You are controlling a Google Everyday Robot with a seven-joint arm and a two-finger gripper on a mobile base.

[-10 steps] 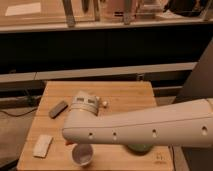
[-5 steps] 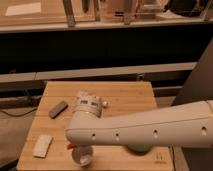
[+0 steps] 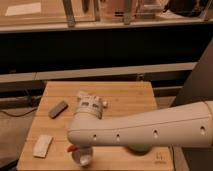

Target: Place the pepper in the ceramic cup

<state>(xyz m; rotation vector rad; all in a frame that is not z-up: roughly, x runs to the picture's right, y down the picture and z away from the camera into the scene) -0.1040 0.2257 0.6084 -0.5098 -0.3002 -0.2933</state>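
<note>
- Your robot's big white arm [image 3: 150, 131] fills the lower right, running in from the right edge and ending in a rounded elbow over the front of the wooden worktop [image 3: 125, 97].
- The worktop is a light butcher-block square set in front of a dark shelf unit.
- A green bowl [image 3: 139, 149] sits near the front edge, and you only get a sliver of it peeking out under the arm.
- The white cylinder [image 3: 90, 105] with marks on it is part of the arm, showing near the middle of the worktop, just behind the arm's rounded end.
- A pale flat sponge-like pad [image 3: 43, 145] lies at the front left corner, well apart from the rest.
- A dark grey bar-shaped thing [image 3: 58, 109] lies on the left side, tilted.
- The ceramic cup [image 3: 83, 157] stands at the front edge, right below the arm's end, partly covered by it.
- The gripper [image 3: 80, 148] hangs just over the cup, mostly hidden; I can't tell how the jaws stand.
- The pepper [image 3: 72, 148] shows as a bit of orange-red at the cup's upper left rim, right under the arm.
</note>
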